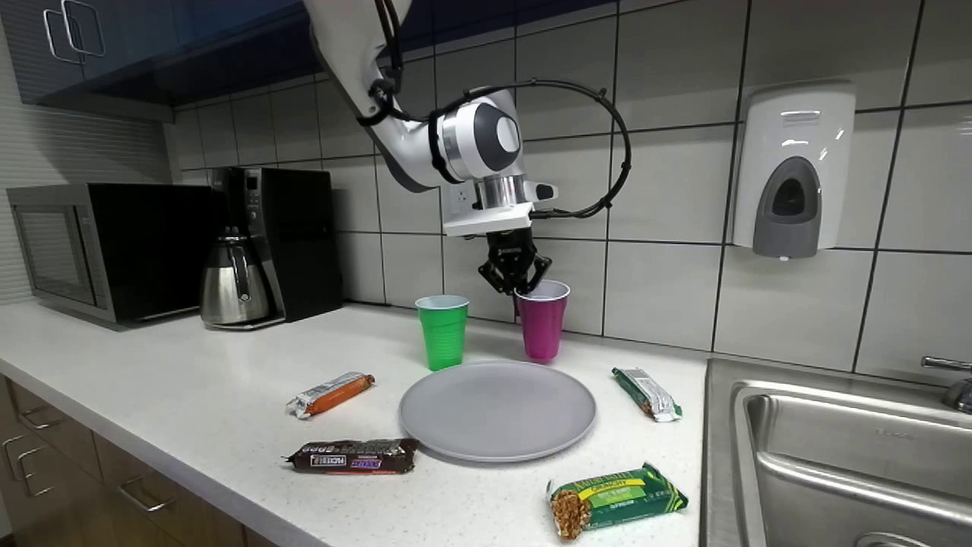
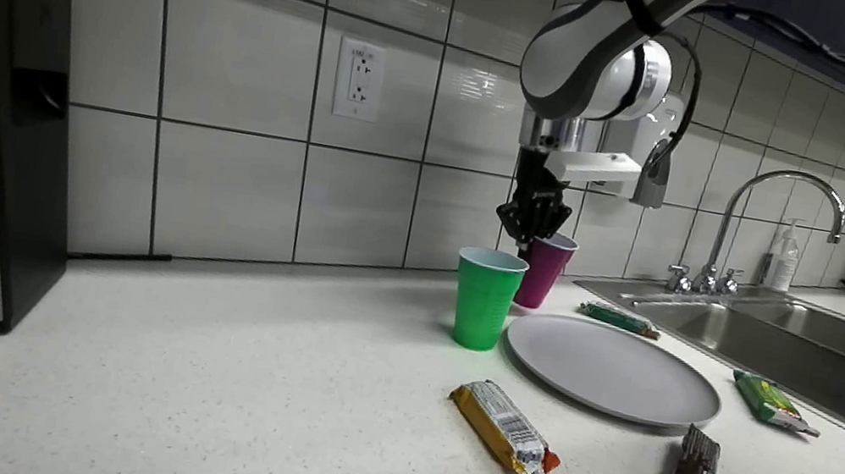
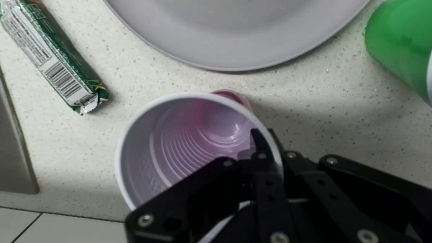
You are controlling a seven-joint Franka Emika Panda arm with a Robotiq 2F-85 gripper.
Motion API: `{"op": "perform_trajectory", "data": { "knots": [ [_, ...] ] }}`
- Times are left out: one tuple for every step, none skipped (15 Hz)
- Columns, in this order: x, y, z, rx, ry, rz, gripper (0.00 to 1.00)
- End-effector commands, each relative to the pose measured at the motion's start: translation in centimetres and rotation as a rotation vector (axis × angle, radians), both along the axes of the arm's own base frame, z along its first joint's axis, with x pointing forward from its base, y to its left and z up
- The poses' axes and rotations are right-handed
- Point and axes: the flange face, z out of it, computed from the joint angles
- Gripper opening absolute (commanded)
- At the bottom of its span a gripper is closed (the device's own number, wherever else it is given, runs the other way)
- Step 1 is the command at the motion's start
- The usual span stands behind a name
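Together, black fingers (image 3: 260, 145) pinch the rim of a purple cup (image 1: 542, 330), one inside, one outside; well apart from them, past a grey plate (image 1: 497, 410), lie a green wrapper (image 1: 626, 497) marked "CRUNCHY" and a dark wrapper (image 1: 353, 456) reading "PACKED."

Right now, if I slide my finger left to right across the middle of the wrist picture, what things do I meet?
Snack bar, purple cup, green cup.
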Motion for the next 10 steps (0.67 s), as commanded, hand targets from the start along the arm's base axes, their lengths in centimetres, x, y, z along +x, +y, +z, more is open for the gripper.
{"op": "perform_trajectory", "data": {
  "knots": [
    [1.18,0.18,0.0,-0.013,0.012,0.002,0.0],
    [1.25,0.2,-0.16,-0.013,0.013,0.003,0.0],
    [1.32,0.23,-0.26,-0.013,0.014,0.003,0.0],
    [1.41,0.24,-0.35,-0.014,0.015,0.003,0.0],
    [1.48,0.25,-0.46,-0.015,0.016,0.002,0.0],
    [1.56,0.27,-0.55,-0.015,0.017,0.002,0.0],
    [1.61,0.29,-0.6,-0.015,0.017,0.003,0.0],
    [1.65,0.32,-0.66,-0.016,0.018,0.003,0.0],
    [1.72,0.34,-0.73,-0.016,0.019,0.002,0.0],
    [1.76,0.34,-0.8,-0.017,0.02,0.002,0.0]
  ]
}}
